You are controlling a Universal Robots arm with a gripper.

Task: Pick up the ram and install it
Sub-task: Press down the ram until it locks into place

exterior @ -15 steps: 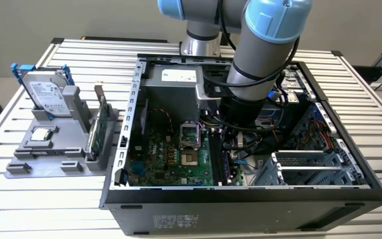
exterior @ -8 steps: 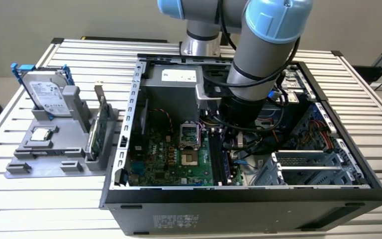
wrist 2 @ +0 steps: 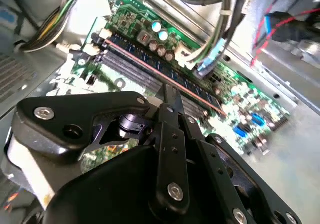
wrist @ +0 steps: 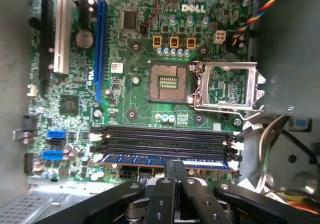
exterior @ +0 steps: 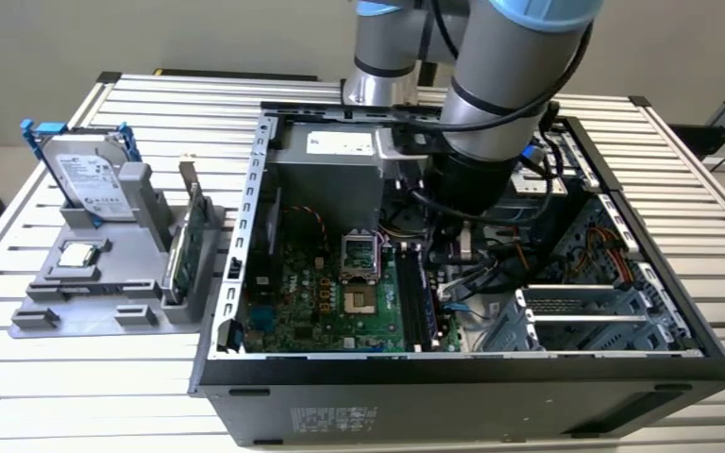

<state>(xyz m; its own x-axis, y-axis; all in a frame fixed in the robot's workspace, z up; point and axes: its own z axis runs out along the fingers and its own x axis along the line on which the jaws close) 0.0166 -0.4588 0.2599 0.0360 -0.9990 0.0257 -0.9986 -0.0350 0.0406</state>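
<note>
The ram (wrist: 130, 159) is a long thin stick that lies along the outermost of the black memory slots (wrist: 165, 134) on the green motherboard. In the second wrist view the ram (wrist 2: 145, 64) stands on edge in its slot. My gripper (wrist: 175, 165) is shut, its two black fingers pressed together, with the tips right at the ram's top edge near its middle. The second wrist view shows the gripper (wrist 2: 170, 91) tip meeting that edge. Nothing is held between the fingers. In the exterior view the arm (exterior: 489, 113) reaches down into the open computer case (exterior: 463, 368).
An open processor socket (wrist: 167, 81) and its raised metal frame (wrist: 225, 86) lie beside the slots. Cable bundles (wrist 2: 220, 49) and drive bays (exterior: 589, 316) crowd the case. Outside, a grey holder (exterior: 86, 293) carries a hard drive (exterior: 86, 179), a processor chip (exterior: 79, 253) and an upright green card (exterior: 184, 250).
</note>
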